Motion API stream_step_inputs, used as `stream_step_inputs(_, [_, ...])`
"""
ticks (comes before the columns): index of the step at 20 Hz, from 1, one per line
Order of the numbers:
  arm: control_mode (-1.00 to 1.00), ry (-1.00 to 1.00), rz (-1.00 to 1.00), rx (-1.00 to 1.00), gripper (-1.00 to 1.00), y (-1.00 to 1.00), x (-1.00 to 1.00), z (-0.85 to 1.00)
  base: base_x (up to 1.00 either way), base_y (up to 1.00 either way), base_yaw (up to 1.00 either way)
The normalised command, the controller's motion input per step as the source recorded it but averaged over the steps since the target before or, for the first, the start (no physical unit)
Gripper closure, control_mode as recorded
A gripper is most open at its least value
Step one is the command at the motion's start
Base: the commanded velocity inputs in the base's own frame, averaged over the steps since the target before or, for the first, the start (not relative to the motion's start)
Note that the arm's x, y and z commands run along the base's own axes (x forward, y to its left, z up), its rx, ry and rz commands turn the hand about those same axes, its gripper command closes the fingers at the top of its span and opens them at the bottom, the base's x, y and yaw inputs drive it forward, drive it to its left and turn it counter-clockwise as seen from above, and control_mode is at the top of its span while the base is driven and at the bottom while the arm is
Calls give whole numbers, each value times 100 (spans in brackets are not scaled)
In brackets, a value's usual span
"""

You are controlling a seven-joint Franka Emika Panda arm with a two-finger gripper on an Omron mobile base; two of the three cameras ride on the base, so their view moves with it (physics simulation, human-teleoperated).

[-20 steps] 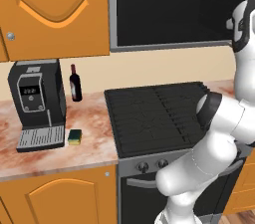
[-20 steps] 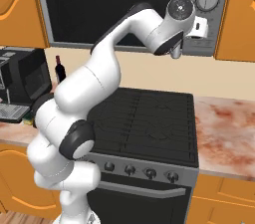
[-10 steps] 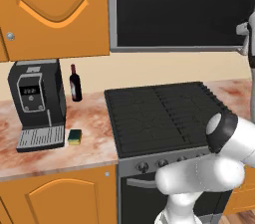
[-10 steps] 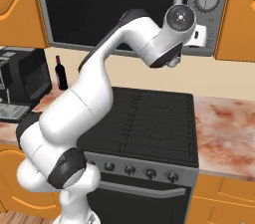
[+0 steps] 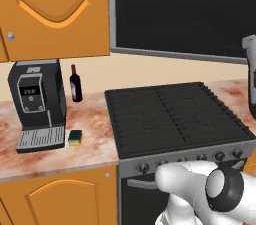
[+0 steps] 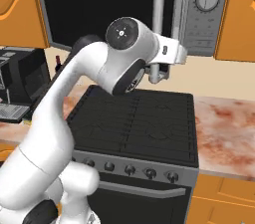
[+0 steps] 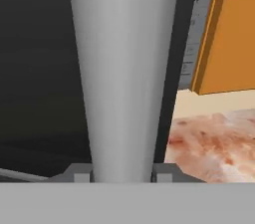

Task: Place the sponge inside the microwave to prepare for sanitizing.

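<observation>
Marble counter edge near sponge; claw pinching microwave handle.

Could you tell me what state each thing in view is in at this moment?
microwave: door partly open.
microwave handle: upright, between the jaws of the gripper, which are shut on it.
sponge: lying on the counter beside the coffee machine, not yet picked up.
coffee machine: upright, display lit.
wine bottle: standing upright.
stove: nothing on its burners.
</observation>
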Motion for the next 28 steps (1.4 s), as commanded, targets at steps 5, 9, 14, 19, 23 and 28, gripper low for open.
stream_step_inputs(5, [-100,1,-38,-23,100,47,-100,-46,0,0,0])
stream_step_inputs(9, [-100,1,-31,-21,100,33,-100,-37,0,0,0])
stream_step_inputs(14, [-100,2,-35,-8,100,46,-86,-14,0,0,0])
stream_step_inputs(19, [-100,-7,-22,0,100,87,-96,0,0,0,0])
stream_step_inputs(23, [-100,-8,-15,0,100,100,-98,0,0,0,0])
stream_step_inputs(28, [-100,-7,-17,-2,100,100,-89,-12,0,0,0])
